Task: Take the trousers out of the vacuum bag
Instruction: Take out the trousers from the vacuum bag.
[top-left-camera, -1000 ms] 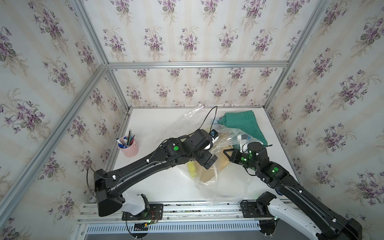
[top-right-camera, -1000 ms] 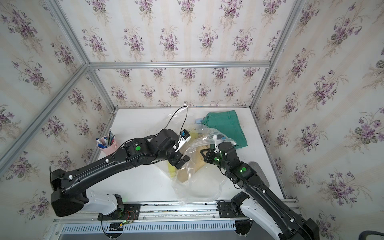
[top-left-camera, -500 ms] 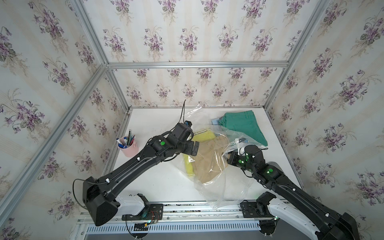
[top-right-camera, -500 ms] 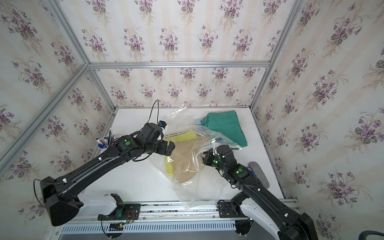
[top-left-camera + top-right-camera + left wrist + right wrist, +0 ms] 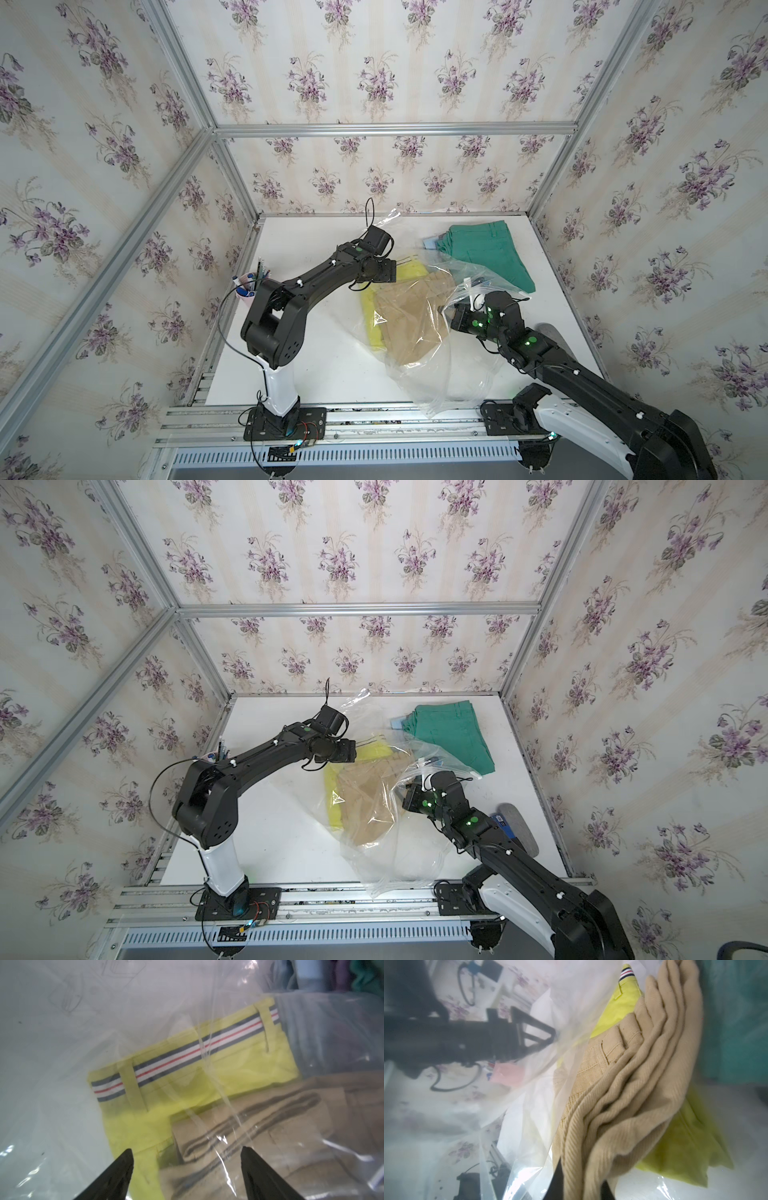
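Top views, L to R. Far left of the table (image 5: 324, 365), a pink pen cup (image 5: 248, 286) sits by the wall rail, just beside my L elbow. Btwn it and the bag there's bare white top, lower-left of centre: open room.

My left gripper (image 5: 187, 1152) is at frame centre, jaws apart, nothing btwn them, aimed at the vacuum bag (image 5: 419, 374). Film lies btwn my tips and the cloth. In the L wrist view the yellow trousers (image 5: 187, 1076) sit mid-frame inside the bag, striped waistband across. The khaki trousers (image 5: 259, 1126) overlap them at lower right.

The bag's far corner sticks up behind my L wrist. Its near edge hangs over the table front onto the rail, bottom centre.

My right gripper (image 5: 582, 1185) is right of centre, under bag film, and clamped on a fold of the khaki pair.

The green trousers (image 5: 486, 253) lie upper right, near the table's R edge. Bag film laps their near-left side, and a light-blue cloth (image 5: 430, 241) peeks out at their left. A grey oval thing (image 5: 515, 825) sits by the R edge, beside my R forearm.
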You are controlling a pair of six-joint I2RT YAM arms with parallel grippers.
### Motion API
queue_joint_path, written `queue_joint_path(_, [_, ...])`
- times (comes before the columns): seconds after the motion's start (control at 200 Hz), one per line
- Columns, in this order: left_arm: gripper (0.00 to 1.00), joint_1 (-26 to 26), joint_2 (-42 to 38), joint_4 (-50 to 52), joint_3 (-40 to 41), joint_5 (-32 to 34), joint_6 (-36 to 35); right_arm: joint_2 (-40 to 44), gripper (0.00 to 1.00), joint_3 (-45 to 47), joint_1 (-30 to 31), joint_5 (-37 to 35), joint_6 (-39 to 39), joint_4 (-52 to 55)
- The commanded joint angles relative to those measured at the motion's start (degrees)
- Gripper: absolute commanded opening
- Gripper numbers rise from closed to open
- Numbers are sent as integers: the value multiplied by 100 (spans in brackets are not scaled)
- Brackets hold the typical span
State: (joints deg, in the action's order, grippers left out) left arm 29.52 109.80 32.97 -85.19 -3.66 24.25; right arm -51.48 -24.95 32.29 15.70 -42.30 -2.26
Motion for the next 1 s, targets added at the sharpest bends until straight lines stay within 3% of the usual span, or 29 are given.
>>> queue_joint_path(0.0, [80,-7,470,-80,-346,-49,177,-62,0,8,5,56,73,-333])
queue_joint_path(0.4, [79,-33,1709,18,-1010,322,455,-355,0,-63,-2,169,171,-520])
queue_joint_path(0.57, [78,-348,2068,94,-1067,454,569,-424,0,-28,4,326,162,-733])
queue_joint_path(0.999, [73,-1339,1826,-77,-480,691,581,-143,0,-247,5,453,3,-607])
